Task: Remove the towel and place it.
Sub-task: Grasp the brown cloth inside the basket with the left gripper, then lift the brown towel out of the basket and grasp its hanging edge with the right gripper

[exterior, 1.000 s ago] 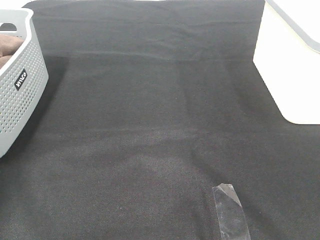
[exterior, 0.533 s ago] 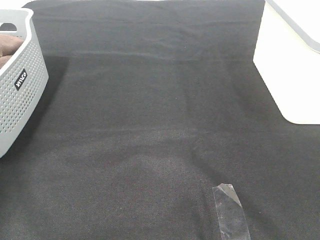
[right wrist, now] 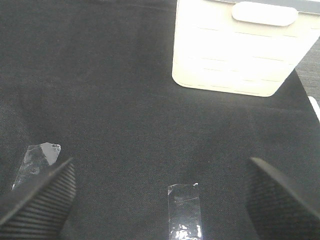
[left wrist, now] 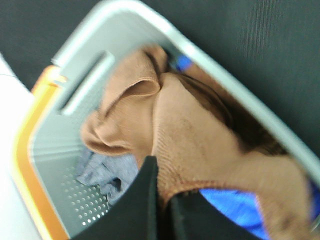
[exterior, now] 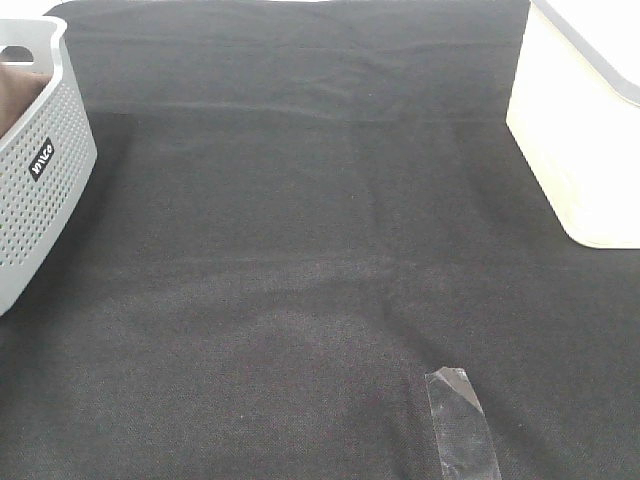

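Clenching the towel (left wrist: 195, 140) inside the basket (exterior: 50, 170) at the high view's upper left, my left claw (left wrist: 162, 195) is, I judge, risking dragging the blue cloth (left wrist: 225, 205) out too, or snagging the rim; my right claw (right wrist: 160, 200) is hanging released.

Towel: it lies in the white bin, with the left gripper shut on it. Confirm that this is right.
One detail is wrong: the container. The towel lies in the grey perforated basket, as the left wrist view shows. The rest holds: the left gripper is shut on it.
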